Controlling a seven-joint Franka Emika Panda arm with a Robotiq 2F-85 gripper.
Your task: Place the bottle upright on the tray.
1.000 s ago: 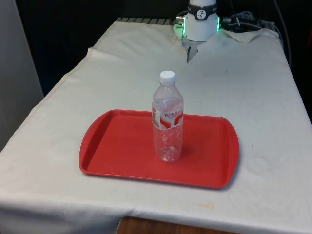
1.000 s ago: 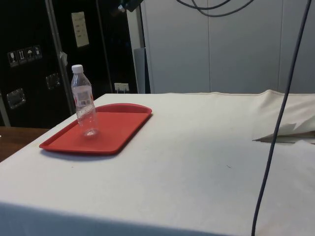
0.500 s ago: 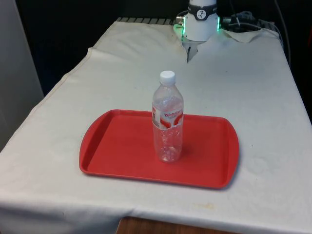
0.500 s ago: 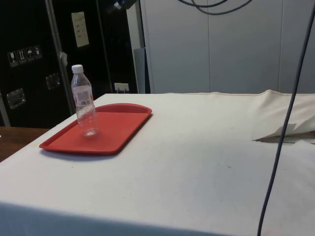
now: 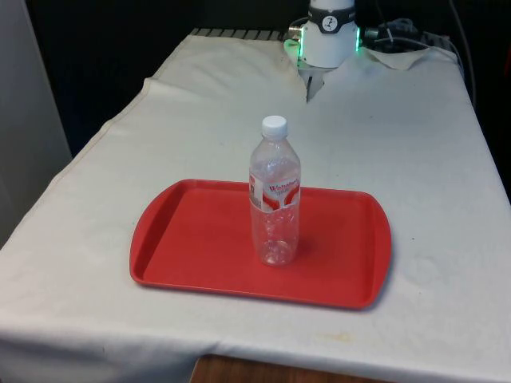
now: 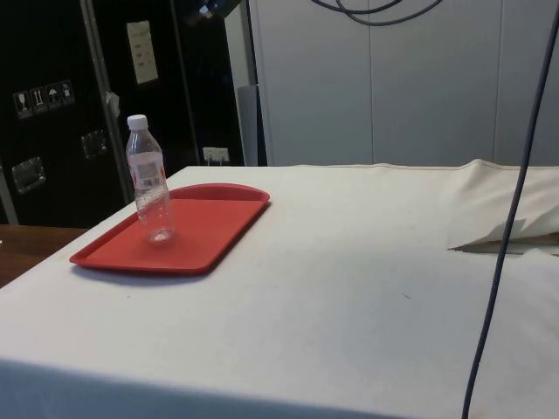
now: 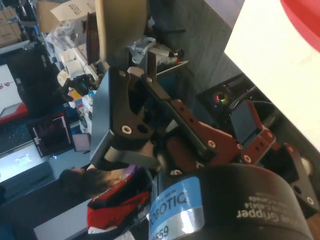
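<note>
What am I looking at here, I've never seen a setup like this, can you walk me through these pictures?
These are three camera views of one robot arm workstation. The front view looks across a table under a white cloth toward the arm's white base at the far end. The side view shows the same table from its side, with dark cabinets behind. The wrist view comes from a camera on the arm itself, so the black gripper looms close; it holds nothing there. On the cloth lies a red tray, and a clear plastic bottle with a white cap stands upright on it, so the placing job looks done.
</note>
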